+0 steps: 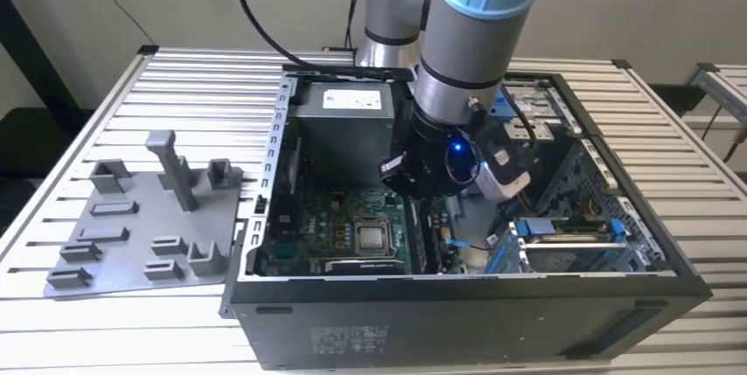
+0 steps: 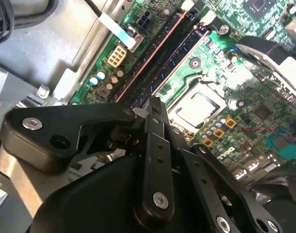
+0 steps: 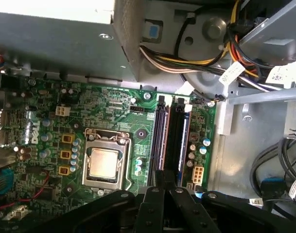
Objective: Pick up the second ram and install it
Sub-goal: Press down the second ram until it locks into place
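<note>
Inside the one open computer case (image 1: 607, 244), the gripper (image 3: 163, 175) hangs over the green motherboard (image 3: 113, 109) with its jaws clenched. Its tips sit at the end of two long memory slots (image 3: 160, 136); two ram sticks stand seated there.

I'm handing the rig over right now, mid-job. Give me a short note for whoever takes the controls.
Gripper: low inside the case, at the near end of the memory slots on the motherboard, beside the CPU socket. It is shut.
Second ram: probably one of the two dark sticks standing in the slots just ahead of the gripper.
Grey holder tray: on the table at the exterior view's left, outside the case.
Done: the stick is at the slots, away from the tray.
Left: confirm that it is fully seated, which the pictures do not settle.
</note>
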`<state>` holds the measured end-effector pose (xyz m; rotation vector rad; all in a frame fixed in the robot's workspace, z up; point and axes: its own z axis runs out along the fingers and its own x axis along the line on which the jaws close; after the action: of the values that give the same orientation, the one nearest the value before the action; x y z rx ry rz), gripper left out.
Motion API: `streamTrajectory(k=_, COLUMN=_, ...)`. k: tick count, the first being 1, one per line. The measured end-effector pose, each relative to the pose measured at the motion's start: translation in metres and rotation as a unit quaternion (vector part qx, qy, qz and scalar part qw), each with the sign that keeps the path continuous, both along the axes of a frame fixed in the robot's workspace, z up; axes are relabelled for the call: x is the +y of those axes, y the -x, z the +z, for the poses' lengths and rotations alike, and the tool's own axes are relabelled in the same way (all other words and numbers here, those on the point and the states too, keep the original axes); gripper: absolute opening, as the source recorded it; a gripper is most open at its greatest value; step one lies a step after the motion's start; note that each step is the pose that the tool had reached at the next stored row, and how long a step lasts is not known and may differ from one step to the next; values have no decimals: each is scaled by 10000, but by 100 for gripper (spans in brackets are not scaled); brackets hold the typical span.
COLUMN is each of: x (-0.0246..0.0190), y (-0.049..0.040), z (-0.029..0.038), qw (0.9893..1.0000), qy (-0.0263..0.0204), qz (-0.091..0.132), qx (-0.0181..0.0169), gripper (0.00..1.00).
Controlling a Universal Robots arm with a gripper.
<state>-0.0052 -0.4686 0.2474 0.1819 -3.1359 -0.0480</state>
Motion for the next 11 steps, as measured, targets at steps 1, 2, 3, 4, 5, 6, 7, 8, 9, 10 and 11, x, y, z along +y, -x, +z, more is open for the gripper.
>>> streamTrajectory(k=1, x=0, y=0, z=0, qw=10000, qy=0, qz=66, qx=0, gripper=11)
streamTrajectory(k=2, x=0, y=0, z=0, qw=9999, qy=0, qz=133, qx=0, gripper=11)
streamTrajectory(k=3, x=0, y=0, z=0, qw=9998, qy=0, qz=206, qx=-1, gripper=11)
streamTrajectory(k=4, x=0, y=0, z=0, qw=9996, qy=0, qz=283, qx=-2, gripper=11)
streamTrajectory(k=5, x=0, y=0, z=0, qw=9994, qy=0, qz=359, qx=-3, gripper=11)
streamTrajectory(k=6, x=0, y=0, z=0, qw=9990, qy=0, qz=443, qx=-5, gripper=11)
streamTrajectory(k=7, x=0, y=0, z=0, qw=9987, qy=0, qz=515, qx=-7, gripper=11)
streamTrajectory(k=8, x=0, y=0, z=0, qw=9983, qy=0, qz=583, qx=-8, gripper=11)
streamTrajectory(k=9, x=0, y=0, z=0, qw=9979, qy=0, qz=650, qx=-9, gripper=11)
streamTrajectory(k=10, x=0, y=0, z=0, qw=9974, qy=0, qz=717, qx=-9, gripper=11)
streamTrajectory(k=11, x=0, y=0, z=0, qw=9969, qy=0, qz=784, qx=-10, gripper=11)
